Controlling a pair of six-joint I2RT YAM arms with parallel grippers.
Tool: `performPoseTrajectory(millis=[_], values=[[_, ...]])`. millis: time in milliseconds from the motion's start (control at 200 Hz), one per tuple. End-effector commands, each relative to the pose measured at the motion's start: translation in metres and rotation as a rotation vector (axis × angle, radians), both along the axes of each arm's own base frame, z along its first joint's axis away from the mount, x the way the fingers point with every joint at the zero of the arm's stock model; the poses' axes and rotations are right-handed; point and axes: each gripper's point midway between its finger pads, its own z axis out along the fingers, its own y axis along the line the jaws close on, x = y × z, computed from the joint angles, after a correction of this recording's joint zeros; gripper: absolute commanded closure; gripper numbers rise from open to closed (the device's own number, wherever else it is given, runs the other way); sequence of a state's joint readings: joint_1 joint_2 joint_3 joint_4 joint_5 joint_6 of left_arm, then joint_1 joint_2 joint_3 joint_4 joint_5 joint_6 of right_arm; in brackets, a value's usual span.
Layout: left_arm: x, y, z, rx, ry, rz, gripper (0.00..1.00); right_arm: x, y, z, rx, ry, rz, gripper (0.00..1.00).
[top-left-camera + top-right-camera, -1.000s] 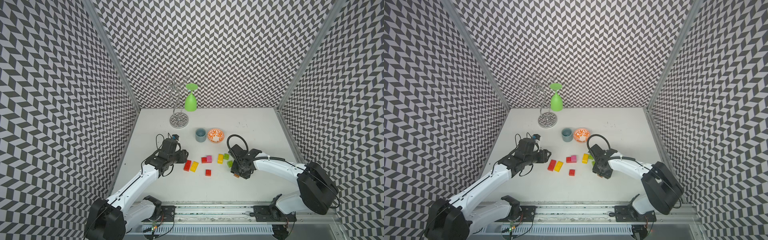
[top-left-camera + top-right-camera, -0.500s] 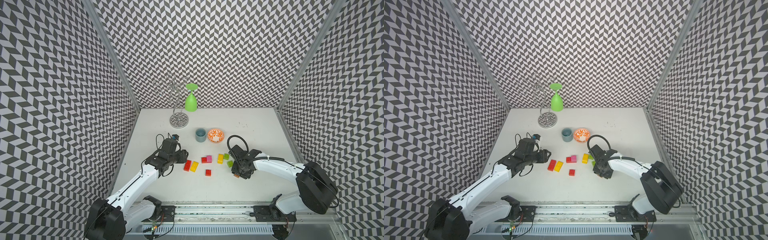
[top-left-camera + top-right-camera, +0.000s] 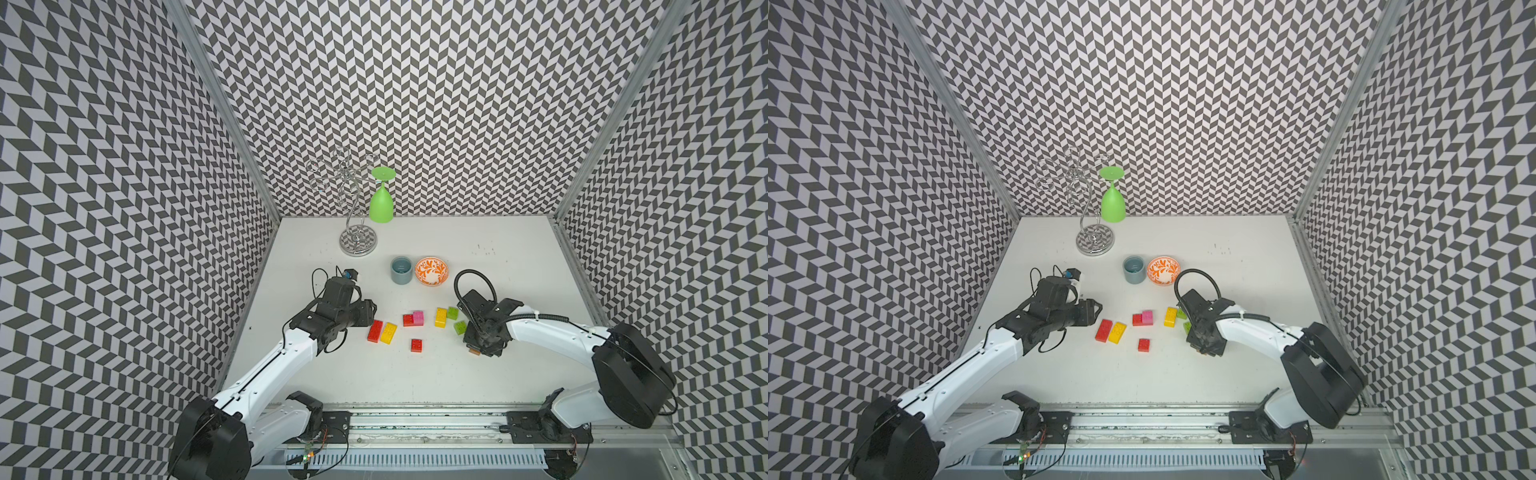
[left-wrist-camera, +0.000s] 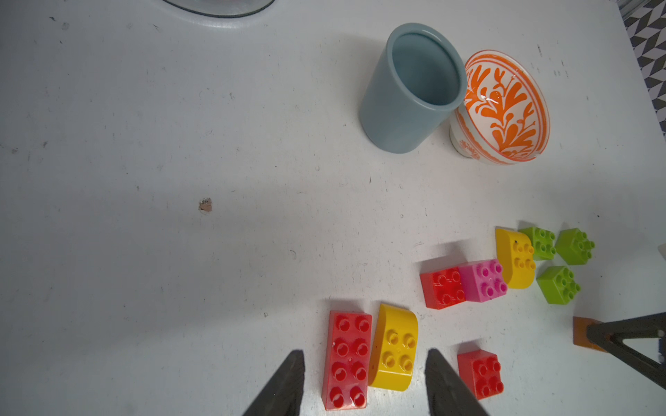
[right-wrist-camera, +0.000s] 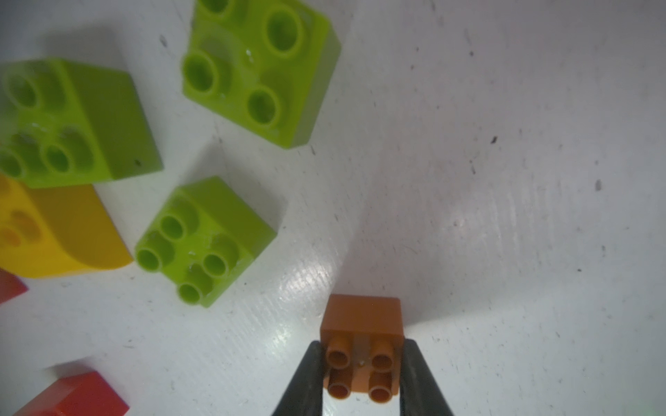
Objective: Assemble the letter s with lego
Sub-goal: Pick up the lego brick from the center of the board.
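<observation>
Blue-grey cup [image 4: 393, 122] and orange-patterned bowl [image 4: 504, 104] are standing side by side at the far middle of the table [image 3: 415, 382], their glazed insides showing. Lego bricks [image 3: 417, 345] are lying nearer, between the arms. Right gripper [image 5: 362, 360] is clamping a brown brick [image 5: 361, 317] at the scatter's right end; the right wrist view is showing this plainly, while in both top views the gripper is covering most of it. Left gripper [image 4: 364, 354] is hovering, fingers apart, by the long red brick [image 4: 346, 360].

glossy plastic lego [image 4: 347, 360], glazed bowl [image 4: 504, 104] — scuffed matt table [image 4: 180, 144]
</observation>
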State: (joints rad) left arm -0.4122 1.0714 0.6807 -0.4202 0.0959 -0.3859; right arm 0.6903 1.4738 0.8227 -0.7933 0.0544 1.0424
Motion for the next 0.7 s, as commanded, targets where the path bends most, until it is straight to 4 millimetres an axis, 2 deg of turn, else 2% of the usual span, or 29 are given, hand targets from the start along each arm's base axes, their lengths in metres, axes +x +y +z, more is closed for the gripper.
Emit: performPoseTrajectory(millis=[0,115,225,426,536,696], values=[[0.005,0.002,0.015,-0.031,-0.042,-0.003,0.44,0.008,0.011,0.023,-0.01,-0.042,0.075,0.93],[0.012,0.009,0.027,-0.031,-0.065,0.016,0.44,0.01,0.035,0.045,-0.014,-0.058,0.162,0.94],[0.023,0.02,0.039,-0.016,-0.102,0.048,0.44,0.013,0.069,0.061,0.02,-0.069,0.238,0.97],[0.039,0.05,0.035,-0.048,-0.105,0.135,0.45,0.02,0.131,0.077,0.063,-0.09,0.351,0.99],[0.04,0.059,0.03,-0.074,-0.094,0.166,0.45,0.021,0.159,0.076,0.074,-0.078,0.399,1.0],[0.039,0.062,0.028,-0.078,-0.092,0.173,0.45,0.015,0.183,0.066,0.092,-0.031,0.412,1.0]])
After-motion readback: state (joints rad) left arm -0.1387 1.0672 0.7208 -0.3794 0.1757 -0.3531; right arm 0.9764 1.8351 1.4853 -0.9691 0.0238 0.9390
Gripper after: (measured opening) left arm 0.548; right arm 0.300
